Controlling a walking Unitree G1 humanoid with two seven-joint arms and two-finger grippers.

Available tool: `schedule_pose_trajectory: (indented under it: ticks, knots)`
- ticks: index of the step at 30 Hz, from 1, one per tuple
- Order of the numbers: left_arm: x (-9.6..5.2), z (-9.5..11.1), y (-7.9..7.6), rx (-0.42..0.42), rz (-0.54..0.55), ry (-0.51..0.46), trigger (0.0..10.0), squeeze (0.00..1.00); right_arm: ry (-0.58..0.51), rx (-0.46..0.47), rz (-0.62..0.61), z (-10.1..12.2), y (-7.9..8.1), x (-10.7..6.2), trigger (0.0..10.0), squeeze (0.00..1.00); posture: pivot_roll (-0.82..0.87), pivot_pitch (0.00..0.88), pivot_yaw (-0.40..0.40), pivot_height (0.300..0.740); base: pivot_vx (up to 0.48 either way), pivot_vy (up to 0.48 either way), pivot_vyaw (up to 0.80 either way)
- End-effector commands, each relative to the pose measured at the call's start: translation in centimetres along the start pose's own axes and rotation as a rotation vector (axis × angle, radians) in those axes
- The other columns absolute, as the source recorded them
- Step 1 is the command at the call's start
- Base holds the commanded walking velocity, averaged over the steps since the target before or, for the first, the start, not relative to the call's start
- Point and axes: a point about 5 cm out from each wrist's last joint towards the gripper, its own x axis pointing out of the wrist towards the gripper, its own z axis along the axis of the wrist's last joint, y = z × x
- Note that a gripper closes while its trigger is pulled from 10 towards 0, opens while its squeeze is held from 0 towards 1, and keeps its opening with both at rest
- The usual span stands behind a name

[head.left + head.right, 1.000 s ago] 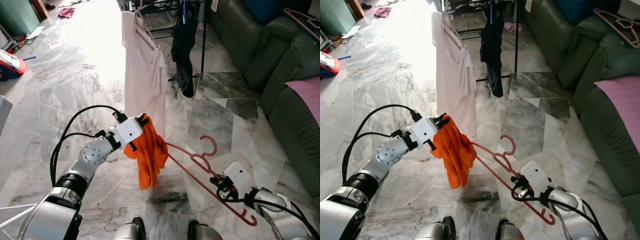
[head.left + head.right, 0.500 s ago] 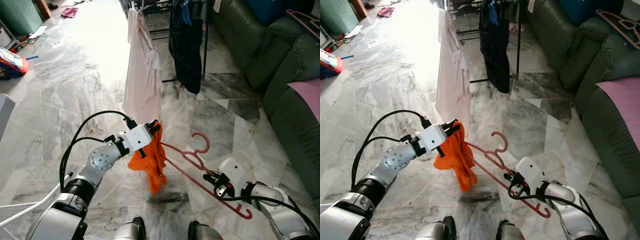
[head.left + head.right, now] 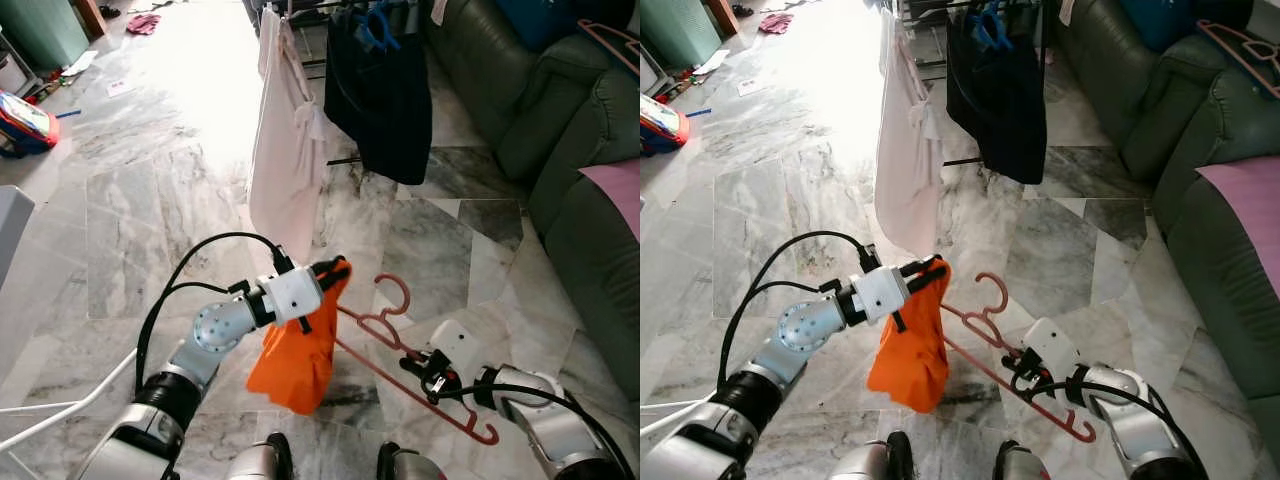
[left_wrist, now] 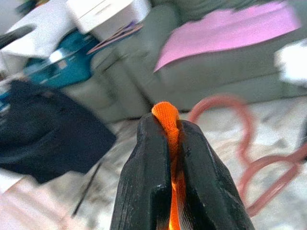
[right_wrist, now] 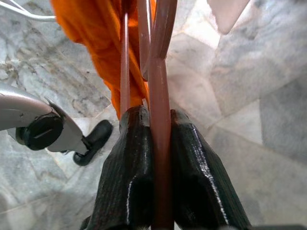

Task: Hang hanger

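A pink plastic hanger (image 3: 400, 340) lies tilted in the air between my arms, its hook (image 3: 393, 293) pointing up and away. My right gripper (image 3: 418, 362) is shut on its upper bar. An orange garment (image 3: 300, 350) hangs off the hanger's left end, and my left gripper (image 3: 335, 270) is shut on its top fold (image 4: 168, 117). Ahead stands a clothes rack (image 3: 345, 12) with a pale pink garment (image 3: 285, 140) and a black garment (image 3: 378, 100) hanging from it.
A dark green sofa (image 3: 560, 130) with a pink cloth (image 3: 615, 185) runs along the right side. Another pink hanger (image 3: 610, 38) rests on the sofa back. A toy (image 3: 28, 118) and scattered items sit on the marble floor at the far left. My feet (image 3: 270, 462) show below.
The camera has hardly moved; the black garment has turned and looks wider. My left gripper has carried the orange garment's top right along the hanger, and the cloth now hangs lower and wider.
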Motion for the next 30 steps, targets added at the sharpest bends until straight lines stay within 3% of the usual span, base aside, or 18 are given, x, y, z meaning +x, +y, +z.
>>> schedule_pose_trajectory:
  ticks: [1,6,11,13,16,20,22,26,30]
  knots:
    - [0.3,1.0,-0.3,0.023,-0.047,-0.051,10.0,0.0,0.019,0.024,-0.008,-0.7,0.2,0.3,10.0,0.0,-0.07,0.209,0.087,0.74,0.0,0.0,0.0]
    - [0.4,1.6,-0.9,0.013,-0.094,-0.076,10.0,0.0,0.019,0.076,-0.023,-1.1,0.1,0.5,10.0,0.0,-0.05,0.214,0.083,0.74,0.0,0.0,0.0]
    - [-0.2,1.3,-1.0,0.006,-0.123,-0.052,10.0,0.0,0.05,0.087,-0.146,-1.8,-1.2,0.3,10.0,0.0,-0.05,0.215,0.086,0.74,0.0,0.0,0.0]
    - [-1.1,0.5,-1.1,-0.012,-0.12,-0.003,10.0,0.0,-0.001,0.165,-0.332,-1.4,-3.3,-0.4,10.0,0.0,-0.05,0.216,0.091,0.74,0.0,0.0,0.0]
    - [-1.9,-0.7,-1.0,-0.015,-0.1,0.066,10.0,0.0,-0.098,0.25,-0.432,-0.4,-4.6,-1.0,10.0,0.0,-0.05,0.213,0.094,0.74,0.0,0.0,0.0]
    - [-2.4,-1.5,-0.8,-0.015,-0.082,0.114,10.0,0.0,-0.188,0.291,-0.442,0.9,-5.0,-1.3,10.0,0.0,-0.06,0.213,0.097,0.74,0.0,0.0,0.0]
    - [-3.3,-3.1,-0.5,-0.007,-0.033,0.219,10.0,0.0,-0.327,0.313,-0.415,3.6,-5.4,-1.8,10.0,0.0,-0.06,0.21,0.096,0.74,0.0,0.0,0.0]
    - [-3.8,-4.0,-0.4,0.002,-0.003,0.28,10.0,0.0,-0.426,0.34,-0.387,5.7,-5.4,-2.2,10.0,0.0,-0.07,0.209,0.097,0.74,0.0,0.0,0.0]
    - [-3.8,-4.5,-0.8,0.002,0.014,0.314,10.0,0.0,-0.549,0.437,-0.372,8.0,-5.5,-2.6,10.0,0.0,-0.08,0.209,0.097,0.74,0.0,0.0,0.0]
